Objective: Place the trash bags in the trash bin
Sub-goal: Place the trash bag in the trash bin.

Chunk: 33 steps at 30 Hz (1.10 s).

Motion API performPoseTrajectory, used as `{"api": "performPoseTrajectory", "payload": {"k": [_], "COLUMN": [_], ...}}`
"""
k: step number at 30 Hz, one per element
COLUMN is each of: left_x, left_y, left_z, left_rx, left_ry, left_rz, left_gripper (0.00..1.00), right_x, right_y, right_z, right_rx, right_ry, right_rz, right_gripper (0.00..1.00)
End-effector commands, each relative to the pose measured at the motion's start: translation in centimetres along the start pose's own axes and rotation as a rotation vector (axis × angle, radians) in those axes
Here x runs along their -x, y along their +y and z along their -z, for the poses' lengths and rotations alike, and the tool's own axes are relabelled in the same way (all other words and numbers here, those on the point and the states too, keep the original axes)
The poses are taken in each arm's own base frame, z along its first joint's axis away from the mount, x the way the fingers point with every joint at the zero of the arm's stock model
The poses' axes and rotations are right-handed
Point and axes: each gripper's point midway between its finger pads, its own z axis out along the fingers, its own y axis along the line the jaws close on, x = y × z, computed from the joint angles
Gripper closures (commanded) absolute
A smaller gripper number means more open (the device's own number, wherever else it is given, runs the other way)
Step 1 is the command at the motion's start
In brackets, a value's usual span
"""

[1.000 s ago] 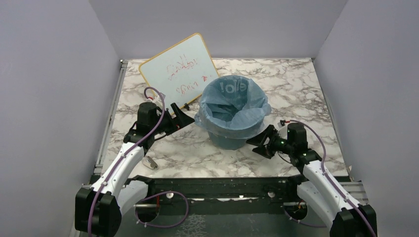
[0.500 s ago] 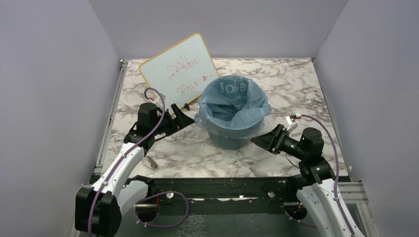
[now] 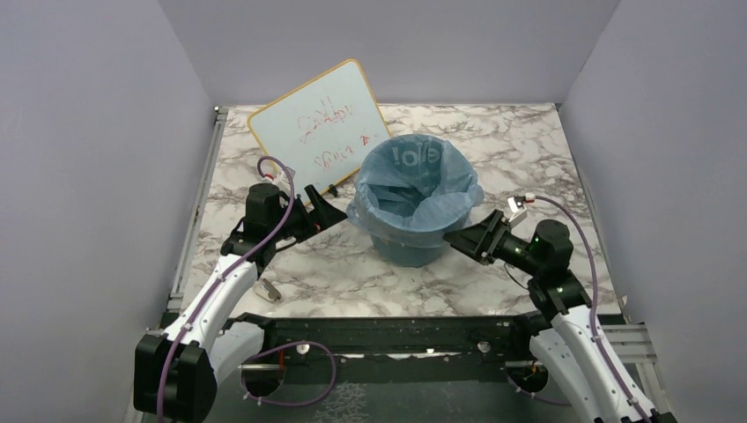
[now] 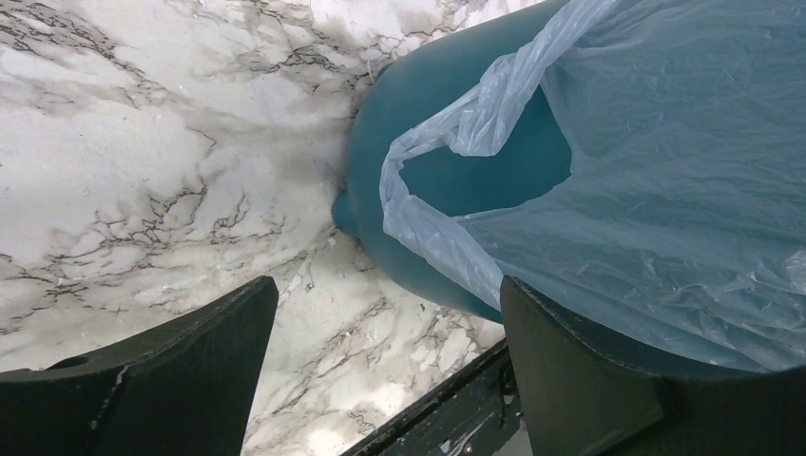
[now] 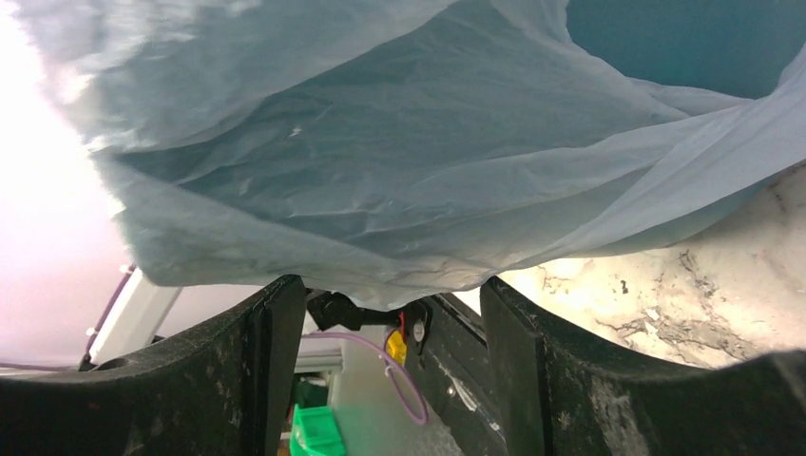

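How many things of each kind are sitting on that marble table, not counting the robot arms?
Round teal plastic bin: 1
Thin pale-blue plastic bag lining it: 1
White wood-framed board with red writing: 1
Small grey object, too small to identify: 1
Total: 4

- Worktop (image 3: 546, 167): white marble pattern with grey veining.
- Whiteboard (image 3: 319, 130): pale wooden frame, red and dark scribbles, set askew towards the worktop's far left corner.
- Small pale object (image 3: 269, 289): near the worktop's near left edge, too small to identify.
- Black rail (image 3: 396, 333): runs along the near edge.
- Walls (image 3: 88, 132): plain lavender, on three sides.
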Motion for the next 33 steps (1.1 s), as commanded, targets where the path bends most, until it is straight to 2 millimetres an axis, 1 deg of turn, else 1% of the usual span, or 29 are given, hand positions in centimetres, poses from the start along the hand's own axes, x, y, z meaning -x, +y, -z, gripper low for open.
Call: {"api": "performPoseTrajectory", "payload": {"k": [1,3,4,6,8,11,13,14,15,17,19,21,22,26,28,29,30,31,32,33], "left_x": [0.1,0.1,0.1,0.1,0.1,0.0,-0.1,-0.2,-0.3,-0.4,-0.5,-0.5,-0.4,-0.3,-0.3,-0.3,-0.4,-0.4,-0.4,-0.3], "left_y": [-0.5,-0.5,-0.5,-0.5,-0.5,-0.6,-0.5,-0.3,-0.3,-0.1,0.0,0.0,-0.1,-0.2,-0.1,-0.2,-0.1,-0.2,-0.2,-0.3], "left_z": [0.3,0.3,0.3,0.3,0.3,0.4,0.6,0.6,0.6,0.6,0.4,0.3,0.3,0.2,0.2,0.2,0.2,0.2,0.2,0.3], "left_rx": [-0.022,-0.021,-0.022,-0.024,-0.025,-0.025,-0.02,-0.016,-0.016,-0.013,-0.014,-0.016,-0.018,-0.02,-0.019,-0.02,-0.02,-0.021,-0.022,-0.024], "left_ry": [-0.007,-0.009,-0.012,-0.013,-0.009,-0.005,-0.004,-0.003,-0.002,0.0,0.003,0.006,0.006,0.004,0.005,0.006,0.008,0.009,0.009,0.005], "left_rz": [-0.009,-0.006,-0.006,-0.004,-0.002,-0.008,-0.012,-0.011,-0.011,-0.009,-0.006,-0.005,-0.006,-0.01,-0.01,-0.01,-0.009,-0.009,-0.009,-0.013], "left_gripper": [0.12,0.12,0.12,0.12,0.12,0.12,0.12,0.12,0.12,0.12,0.12,0.12,0.12,0.12,0.12,0.12,0.12,0.12,0.11,0.11], "right_x": [-0.1,-0.7,-1.0,-1.2,-0.8,-0.1,0.1,0.1,0.0,-0.5,-1.6,-2.1,-2.1,-1.4,-0.6,0.1,1.0,2.4,3.6,5.2], "right_y": [-0.1,-0.4,-0.9,-2.7,-4.9,-8.8,-11.6,-12.4,-12.6,-12.0,-9.9,-8.7,-8.3,-4.9,-3.5,-3.0,-3.0,-3.2,-3.9,-4.6], "right_z": [-1.3,-2.3,-2.9,-4.0,-4.6,-4.1,-2.9,-2.3,-2.0,-1.6,-1.8,-1.4,-1.1,-0.6,-0.5,-0.5,-0.1,0.6,1.4,2.6], "right_rx": [0.016,0.006,-0.017,-0.091,-0.162,-0.285,-0.416,-0.461,-0.474,-0.453,-0.35,-0.308,-0.307,-0.205,-0.178,-0.178,-0.223,-0.292,-0.376,-0.475], "right_ry": [0.01,0.01,0.002,-0.034,-0.097,-0.199,-0.255,-0.272,-0.269,-0.242,-0.164,-0.134,-0.13,-0.146,-0.175,-0.201,-0.238,-0.294,-0.344,-0.414], "right_rz": [0.021,0.062,0.078,0.111,0.108,0.043,-0.017,-0.03,-0.022,-0.003,0.05,0.059,0.057,0.075,0.042,0.037,0.044,0.054,0.068,0.099], "right_gripper": [0.27,0.27,0.27,0.27,0.27,0.27,0.26,0.26,0.26,0.26,0.27,0.26,0.26,0.26,0.26,0.3,0.34,0.34,0.34,0.34]}}
